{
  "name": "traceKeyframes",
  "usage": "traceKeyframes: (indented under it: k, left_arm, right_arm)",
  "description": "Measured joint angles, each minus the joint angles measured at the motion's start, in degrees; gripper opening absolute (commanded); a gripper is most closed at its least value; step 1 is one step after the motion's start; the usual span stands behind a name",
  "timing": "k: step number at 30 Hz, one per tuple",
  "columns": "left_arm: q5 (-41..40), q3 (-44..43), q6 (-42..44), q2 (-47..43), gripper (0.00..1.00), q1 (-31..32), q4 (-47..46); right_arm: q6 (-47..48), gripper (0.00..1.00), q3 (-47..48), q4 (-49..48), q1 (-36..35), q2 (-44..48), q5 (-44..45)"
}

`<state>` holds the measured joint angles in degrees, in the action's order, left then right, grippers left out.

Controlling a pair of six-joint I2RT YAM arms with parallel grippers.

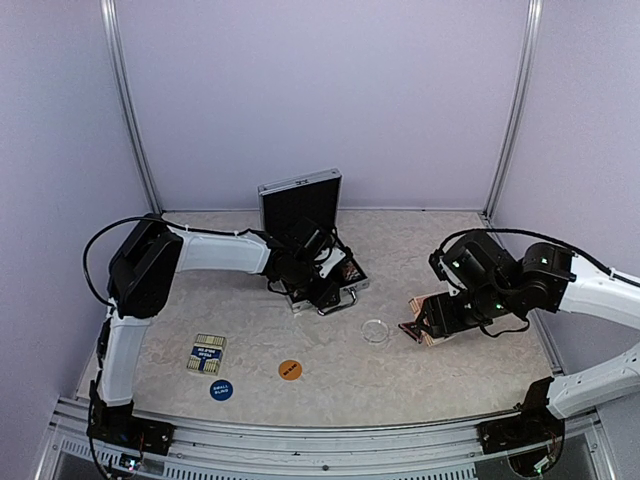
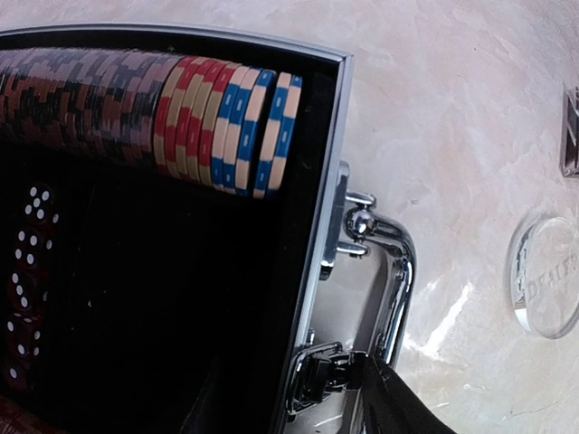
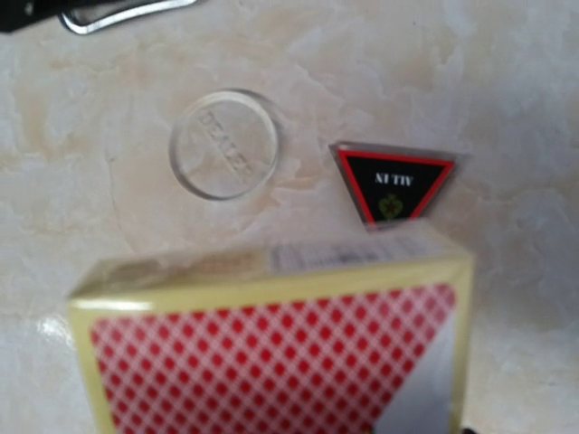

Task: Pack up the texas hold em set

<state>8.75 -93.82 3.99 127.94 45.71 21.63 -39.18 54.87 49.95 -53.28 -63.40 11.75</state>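
Top external view shows the briefcase (image 1: 300, 205) open at the back middle of the table (image 1: 450, 260), its lid standing upright and its base lying flat in front of it. The left gripper (image 1: 318, 283) is over the base of the case. Whether its jaws are open or closed the pictures do not tell.

Left wrist view looks into the black lining. A row of poker chips (image 2: 226, 117) stands on edge along the top wall, dark ones on the left, then red and blue striped ones. Some dark dice (image 2: 27, 271) lie at the left side. The metal handle (image 2: 393, 271) is outside the case wall.

The right gripper (image 1: 428, 322) is on the right side of the table and grips the red card deck (image 3: 271, 353), which is lifted above the surface. Just beyond it lie the clear disc (image 3: 224, 145) and the dark triangle (image 3: 393, 183), near each other but apart.

On the near left of the table are the blue card deck (image 1: 206, 353), the blue disc (image 1: 221, 390) and the orange disc (image 1: 290, 370), all apart from each other and outside the case.
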Motion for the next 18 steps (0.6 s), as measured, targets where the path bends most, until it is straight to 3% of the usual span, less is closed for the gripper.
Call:
traceKeyframes:
  k: [18]
  left_arm:
    - [1.3, 8.7, -0.3, -6.3, 0.48, 4.3, 1.0]
  right_arm:
    - [2.4, 0.13, 0.5, -0.1, 0.0, -0.1, -0.2]
